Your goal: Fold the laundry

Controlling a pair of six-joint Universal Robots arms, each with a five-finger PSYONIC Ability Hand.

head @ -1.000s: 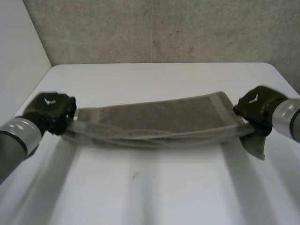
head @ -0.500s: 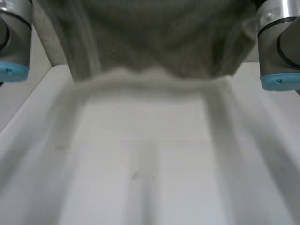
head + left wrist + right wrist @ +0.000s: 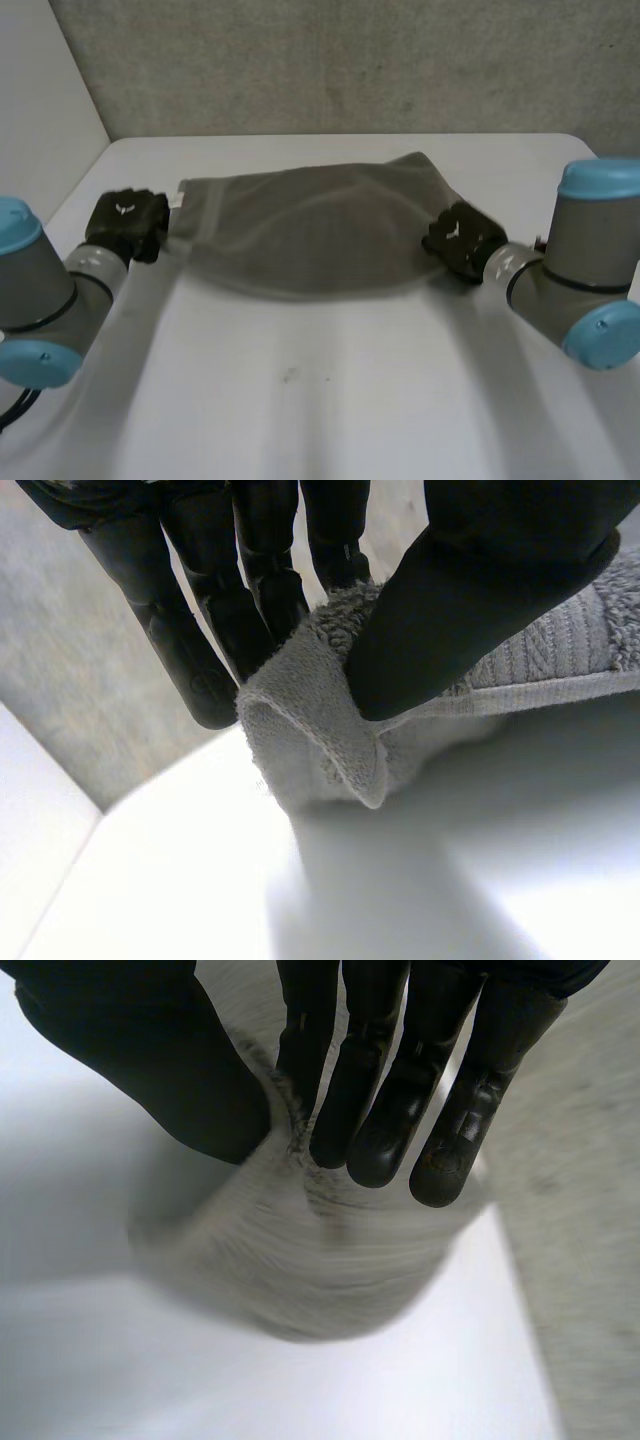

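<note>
Grey towel [image 3: 310, 235] lifted high, then dropped back onto table [image 3: 330, 400], now spread wider.

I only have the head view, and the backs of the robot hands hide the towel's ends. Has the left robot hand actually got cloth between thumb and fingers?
Observer: Yes. In the left wrist view the left robot hand pinches a folded corner of the towel between thumb and fingers.
Operator: And the right one?
Observer: The right wrist view shows the right robot hand with a bunched towel edge caught between its thumb and straight fingers.
Operator: Is the left corner on the table?
Observer: It curls below the thumb, close over the table; whether they touch cannot be told.
</note>
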